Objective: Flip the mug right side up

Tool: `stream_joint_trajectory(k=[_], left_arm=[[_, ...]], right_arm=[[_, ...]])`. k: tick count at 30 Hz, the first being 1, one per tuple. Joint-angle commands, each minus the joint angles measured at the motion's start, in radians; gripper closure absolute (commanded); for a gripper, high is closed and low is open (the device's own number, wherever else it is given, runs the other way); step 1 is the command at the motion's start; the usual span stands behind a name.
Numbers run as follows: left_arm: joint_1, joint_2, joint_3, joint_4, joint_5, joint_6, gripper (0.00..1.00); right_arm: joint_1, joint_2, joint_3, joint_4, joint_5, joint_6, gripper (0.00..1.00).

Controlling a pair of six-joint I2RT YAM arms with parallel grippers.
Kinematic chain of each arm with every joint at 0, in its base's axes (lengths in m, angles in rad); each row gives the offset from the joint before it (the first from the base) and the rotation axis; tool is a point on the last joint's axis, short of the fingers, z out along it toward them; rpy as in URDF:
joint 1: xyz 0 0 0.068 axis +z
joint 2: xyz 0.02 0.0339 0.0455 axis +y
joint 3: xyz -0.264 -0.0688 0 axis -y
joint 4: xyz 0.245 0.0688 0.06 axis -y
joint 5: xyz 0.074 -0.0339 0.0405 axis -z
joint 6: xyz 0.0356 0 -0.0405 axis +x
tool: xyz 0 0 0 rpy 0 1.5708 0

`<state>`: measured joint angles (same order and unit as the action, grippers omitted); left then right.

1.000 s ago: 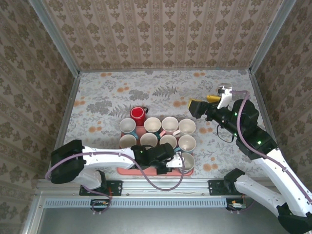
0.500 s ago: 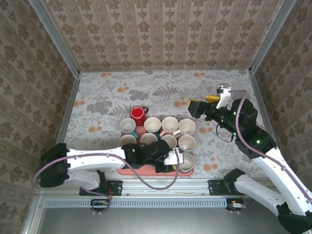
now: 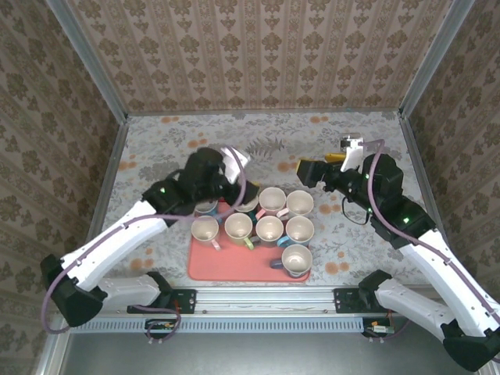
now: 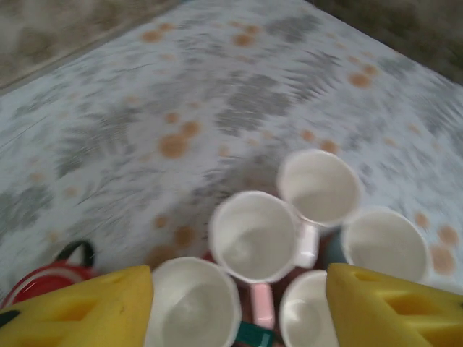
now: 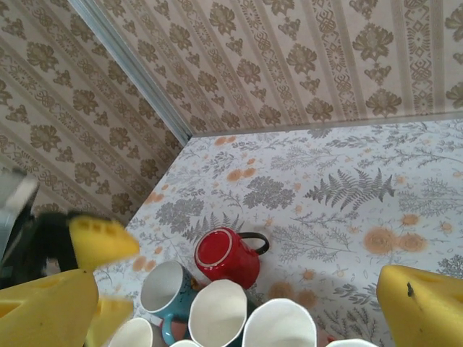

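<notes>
Red mug (image 5: 226,256) is seen base-up, just beyond the far-left corner of the cluster of upright mugs (image 3: 269,226).
The left gripper (image 4: 239,282) is held over that cluster, yellow jaws spread wide with nothing gripped, the red mug glimpsed beside one finger. The right gripper (image 5: 239,289) is held above the table (image 3: 156,148), jaws likewise wide apart and empty.

Soft, even light fills the enclosure, shadows faint beside the white ceramic cups (image 3: 269,226). The left wrist view is blurred throughout, its floral-print tabletop (image 4: 217,87) hazy; in the right wrist view, yellow foam fingertips (image 5: 427,303) loom out of focus.
</notes>
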<state>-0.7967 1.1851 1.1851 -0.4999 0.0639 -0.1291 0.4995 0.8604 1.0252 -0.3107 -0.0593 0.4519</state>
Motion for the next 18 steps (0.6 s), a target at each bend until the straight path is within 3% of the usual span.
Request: stream_joint_trajectory(k=[1,8,18], left_arm=[[0.128,0.070,0.052,-0.149,-0.057,-0.165,0.27],[0.282,0.299,0.153,-0.307,-0.166,-0.395,0.17],[0.309,0.546,0.262,-0.364,-0.090,-0.495,0.12]], right_arm=[[-0.007,0.023,0.001,0.013,-0.016,0.019,0.00],[-0.007,0.046,-0.010,0.012,-0.047,0.020,0.00],[-0.007,0.086,-0.032,0.019,-0.072,0.009,0.00]])
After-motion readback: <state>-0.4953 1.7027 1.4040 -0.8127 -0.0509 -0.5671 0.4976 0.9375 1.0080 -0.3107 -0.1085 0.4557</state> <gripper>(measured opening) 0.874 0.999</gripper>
